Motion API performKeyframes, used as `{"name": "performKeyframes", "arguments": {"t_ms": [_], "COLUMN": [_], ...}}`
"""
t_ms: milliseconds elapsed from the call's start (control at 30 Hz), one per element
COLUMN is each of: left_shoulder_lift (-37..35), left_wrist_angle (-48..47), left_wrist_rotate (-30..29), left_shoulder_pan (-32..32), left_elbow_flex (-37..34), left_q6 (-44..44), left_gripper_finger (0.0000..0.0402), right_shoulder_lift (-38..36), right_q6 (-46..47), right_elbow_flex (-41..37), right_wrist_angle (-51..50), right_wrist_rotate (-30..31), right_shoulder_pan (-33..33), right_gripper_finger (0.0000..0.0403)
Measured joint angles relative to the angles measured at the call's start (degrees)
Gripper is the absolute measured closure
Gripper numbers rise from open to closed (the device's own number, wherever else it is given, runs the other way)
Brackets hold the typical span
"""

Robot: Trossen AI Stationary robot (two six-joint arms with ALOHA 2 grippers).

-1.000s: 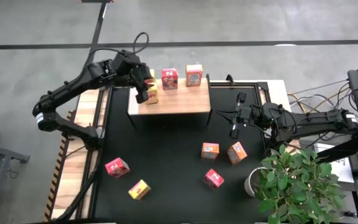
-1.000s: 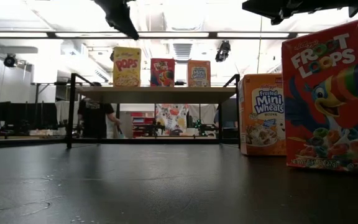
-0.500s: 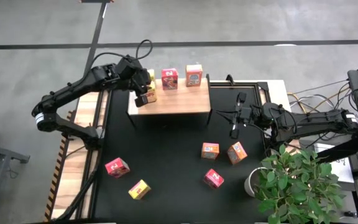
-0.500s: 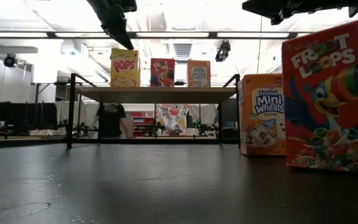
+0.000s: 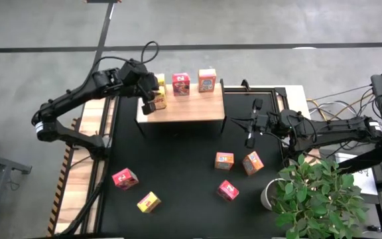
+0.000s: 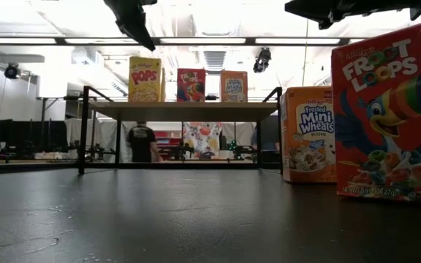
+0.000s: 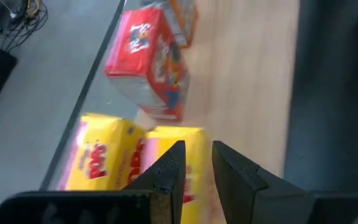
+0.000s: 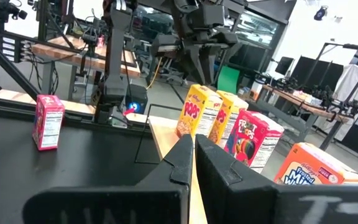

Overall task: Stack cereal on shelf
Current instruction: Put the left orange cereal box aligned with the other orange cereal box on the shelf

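- A black mat covers the tabletop. The wooden shelf stands at its far edge, and a potted plant at the near right.
- The shelf is loaded with four cereal boxes: two yellow boxes one in front of the other at the left, then a pink-red box and an orange box.
- The left hand is poised just above the yellow pair, fingers narrowly parted, nothing held.
- The right hand is parked over the mat right of the shelf, closed and empty.
- Five boxes are left on the near mat: two orange, two pink-red and one yellow.
- The boxes are judged light, hollow and easily crushed, with slick printed faces. Each is probably best taken across two opposite sides at mid-height, with gentle pressure.
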Motion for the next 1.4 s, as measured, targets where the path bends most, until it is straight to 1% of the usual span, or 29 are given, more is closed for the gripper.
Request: {"name": "performKeyframes", "arguments": {"t_ms": [133, 367, 433, 567, 633, 733, 833, 900, 1000, 1133, 1300, 1400], "left_shoulder_lift": [-0.6, -1.2, -1.2, -1.8, -2.2, -3.3, -4.8, -5.9, -8.4, -12.4, -16.6, -18.2], "left_wrist_angle": [1.3, 5.2, 6.7, 11.2, 14.2, 19.3, 23.4, 23.6, 22.2, 21.4, 23.4, 25.4], "left_wrist_rotate": [0.4, -0.1, -1.7, -8.2, -9.4, -9.6, -9.7, -10.4, -12.4, -12.6, -12.7, -12.7], "left_shoulder_pan": [-5.6, -18.7, -22.4, -29.1, -31.8, -35.3, -37.7, -38.7, -39.6, -39.6, -39.6, -39.6], "left_elbow_flex": [-0.2, -2.9, -4.3, -9.0, -11.7, -15.3, -18.4, -19.3, -19.4, -19.6, -20.7, -20.7], "left_q6": [-3.2, -5.4, -6.3, -6.7, -6.6, -5.9, -3.5, -2.8, -3.6, -4.0, -4.8, -5.9], "left_gripper_finger": [0.0339, 0.0339, 0.0339, 0.0339, 0.0339, 0.0339, 0.0339, 0.0339, 0.0339, 0.0339, 0.0339, 0.0339], "right_shoulder_lift": [0.0, 0.0, 0.0, 0.5, 1.3, 3.0, 5.0, 6.4, 8.3, 11.7, 16.0, 18.8], "right_q6": [0.3, 2.6, 3.7, 8.1, 10.5, 14.2, 17.3, 20.1, 25.4, 30.2, 31.6, 33.3], "right_elbow_flex": [0.0, 0.0, 0.0, 0.0, 0.0, 0.0, 1.0, 2.7, 7.3, 13.1, 17.9, 21.3], "right_wrist_angle": [-0.7, -2.2, -3.8, -5.8, -6.1, -4.7, -5.1, -7.9, -17.0, -30.6, -40.1, -45.4], "right_wrist_rotate": [0.0, 0.0, 0.0, -0.6, -3.0, -6.7, -7.5, -7.5, -7.6, -7.1, -3.2, -2.5], "right_shoulder_pan": [0.0, 0.0, 0.0, 0.0, 0.2, 0.9, 2.3, 3.5, 5.6, 9.2, 13.5, 15.5], "right_gripper_finger": [0.0394, 0.0394, 0.0394, 0.0394, 0.0394, 0.0394, 0.0394, 0.0394, 0.0394, 0.0394, 0.0394, 0.0394]}}
